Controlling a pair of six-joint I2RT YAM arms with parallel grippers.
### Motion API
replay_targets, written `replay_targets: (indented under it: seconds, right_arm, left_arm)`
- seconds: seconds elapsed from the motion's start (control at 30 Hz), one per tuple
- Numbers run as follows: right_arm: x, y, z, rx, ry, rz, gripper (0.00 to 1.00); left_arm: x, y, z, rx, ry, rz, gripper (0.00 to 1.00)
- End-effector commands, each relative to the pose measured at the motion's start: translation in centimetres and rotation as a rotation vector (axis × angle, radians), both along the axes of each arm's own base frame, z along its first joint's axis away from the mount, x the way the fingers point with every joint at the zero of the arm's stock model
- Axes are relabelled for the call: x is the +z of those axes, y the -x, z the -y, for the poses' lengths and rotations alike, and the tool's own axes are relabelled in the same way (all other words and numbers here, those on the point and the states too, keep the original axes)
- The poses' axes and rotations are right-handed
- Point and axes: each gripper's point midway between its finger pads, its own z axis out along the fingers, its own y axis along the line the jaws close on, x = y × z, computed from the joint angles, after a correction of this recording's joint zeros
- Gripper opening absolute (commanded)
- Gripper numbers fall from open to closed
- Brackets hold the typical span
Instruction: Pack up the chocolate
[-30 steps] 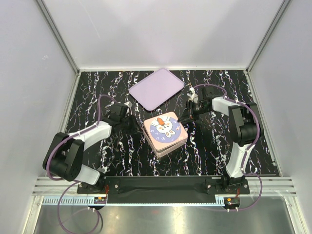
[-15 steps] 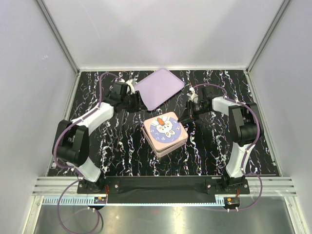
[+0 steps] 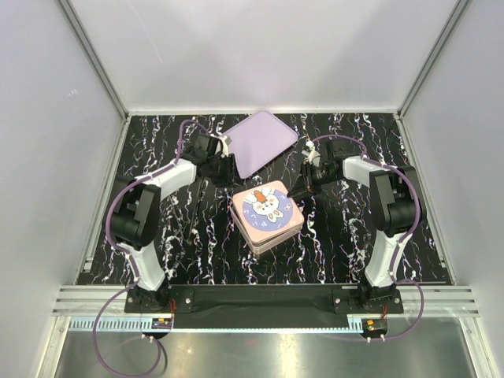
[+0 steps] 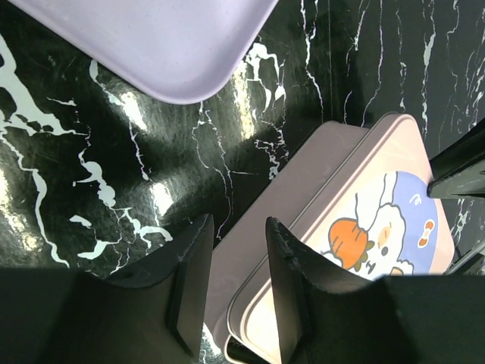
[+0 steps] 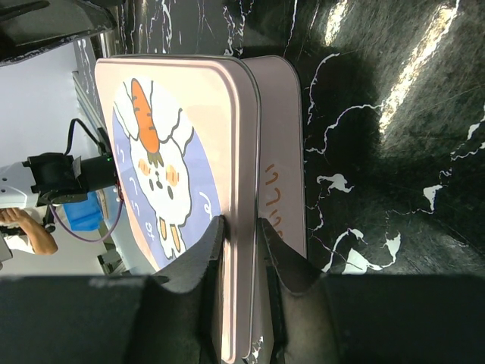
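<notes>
So from where I'm standing: big black marbled table (image 3: 197,252), a pale purple tray (image 3: 256,142) lying bare at the back, and in the middle a pink square box (image 4: 288,189) turned corner-on to the arms, with the bunny lid (image 3: 268,206) sitting on it a bit askew, so a strip of the box pokes out on one side.

No chocolate showing in any view. My guess is it's inside the box under that lid, but I can't confirm that.

The right gripper (image 5: 241,224) is the one that matters here. It's at the lid's right edge with one finger on each side of the rim, and it looks pinched onto it. The whole lid spreads away to that gripper's left, so whatever happens to the lid, the right arm has it.

The left gripper (image 4: 236,227) hangs over the gap between the tray's near corner and the box's far-left corner, fingers slightly parted, with nothing between them. It's close to the box but not touching it.
</notes>
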Motion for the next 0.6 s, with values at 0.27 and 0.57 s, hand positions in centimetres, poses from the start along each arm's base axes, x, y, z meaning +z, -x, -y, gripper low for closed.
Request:
replay_targets:
  seconds: [0.27,0.57]
  right_arm:
    - [0.3,-0.6,0.5,0.008,0.075,0.070,0.28]
    - [1.4,-0.7,0.2,0.006,0.057,0.090,0.34]
  left_arm:
    - [2.7,0.3,0.6,-0.030,0.004,0.082,0.36]
    - [3.5,1.0,0.5,-0.030,-0.006,0.088,0.36]
